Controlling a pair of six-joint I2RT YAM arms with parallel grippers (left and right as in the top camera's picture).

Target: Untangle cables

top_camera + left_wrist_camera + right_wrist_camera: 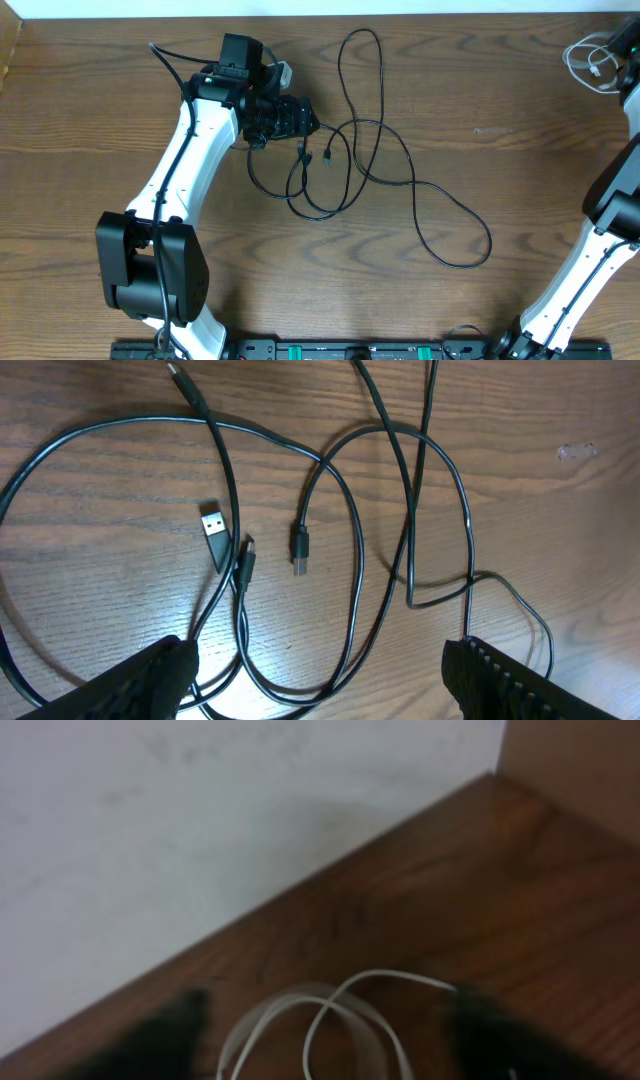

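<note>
Black cable point(433, 188) is being shown in crossed loops on the middle of the surface point(500, 120), under the left jaws, which are being held wide open and empty. White cable point(400, 976) is being shown well apart in a corner, between the right jaws, which are open too. Splitting seems done; the loops are waiting to be straightened.

No legible text, labels or numbers in any view

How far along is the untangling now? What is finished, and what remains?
Done: the white cable lies alone in the far right corner, apart from the black cable. In hand: the left gripper, open, hovers over the black loops; the right gripper, open, is over the white cable. Left: the black cable crosses itself several times and needs spreading out.
</note>
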